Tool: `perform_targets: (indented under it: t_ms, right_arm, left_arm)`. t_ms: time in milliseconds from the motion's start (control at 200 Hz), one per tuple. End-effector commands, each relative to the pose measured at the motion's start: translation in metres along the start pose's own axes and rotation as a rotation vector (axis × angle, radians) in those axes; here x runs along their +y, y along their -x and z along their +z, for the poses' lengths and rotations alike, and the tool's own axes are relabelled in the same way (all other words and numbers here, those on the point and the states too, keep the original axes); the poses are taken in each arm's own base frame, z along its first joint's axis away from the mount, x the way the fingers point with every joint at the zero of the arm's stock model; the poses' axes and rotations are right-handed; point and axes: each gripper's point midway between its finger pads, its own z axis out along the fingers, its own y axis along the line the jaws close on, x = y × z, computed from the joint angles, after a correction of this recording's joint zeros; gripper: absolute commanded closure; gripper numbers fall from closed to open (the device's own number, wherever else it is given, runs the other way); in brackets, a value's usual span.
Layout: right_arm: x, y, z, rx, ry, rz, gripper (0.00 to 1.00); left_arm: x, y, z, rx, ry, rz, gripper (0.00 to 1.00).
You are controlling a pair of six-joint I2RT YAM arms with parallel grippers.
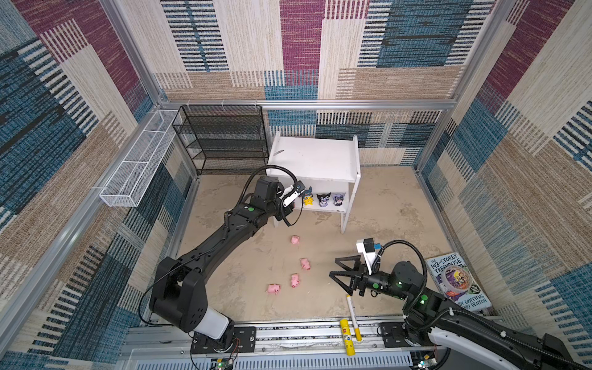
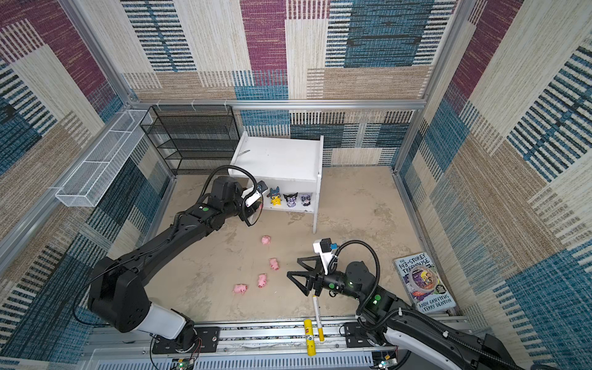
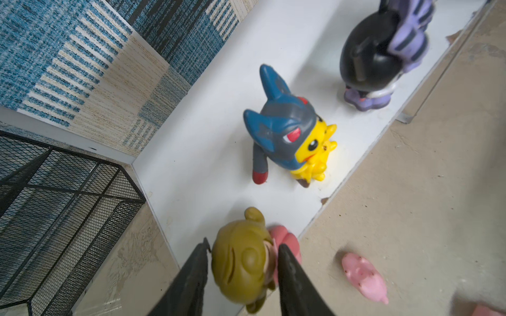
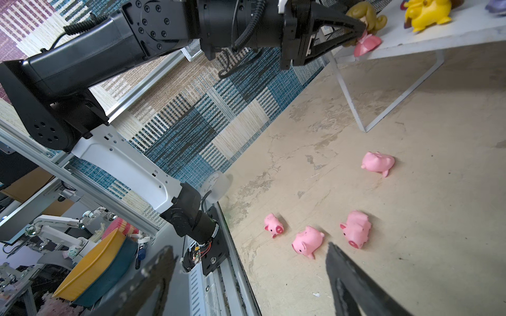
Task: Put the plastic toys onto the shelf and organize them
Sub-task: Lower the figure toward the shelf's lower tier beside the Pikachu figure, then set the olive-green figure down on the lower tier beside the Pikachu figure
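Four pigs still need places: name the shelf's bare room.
Top board: almost wholly bare between its side panels, the best room. Lower board: crowded along the front by the doll, yellow figure and two black-purple figures; a bare strip runs behind them.

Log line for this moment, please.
left gripper: around blond doll at lower shelf board, grip unclear | right gripper: open, empty | pigs: four on tabletop
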Motion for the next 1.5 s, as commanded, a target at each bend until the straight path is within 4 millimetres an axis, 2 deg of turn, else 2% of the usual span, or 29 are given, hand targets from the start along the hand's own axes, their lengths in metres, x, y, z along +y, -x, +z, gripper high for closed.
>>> perform_targets:
  t_ms: [0, 170, 636, 1352, 1492]
  right_arm:
    - [0.002, 0.005, -0.001, -0.027, 0.007, 0.001, 0.13]
    - [0.002, 0.005, -0.002, -0.030, 0.006, 0.001, 0.13]
    - [0.002, 0.006, -0.004, -0.040, 0.010, 0.000, 0.13]
    - [0.003, 0.007, -0.007, -0.054, 0.014, -0.002, 0.13]
    - [0.004, 0.007, -0.007, -0.057, 0.015, -0.003, 0.13]
  left_arm:
    - [0.011, 0.007, 0.002, -0.023, 0.049, 0.011, 0.56]
    - [0.014, 0.006, 0.004, -0.022, 0.073, 0.005, 0.55]
    - [0.004, 0.001, 0.006, -0.014, 0.045, 0.010, 0.55]
    - [0.000, -0.003, 0.004, -0.011, 0.064, 0.010, 0.55]
    - [-0.002, -0.003, 0.004, -0.013, 0.053, 0.010, 0.59]
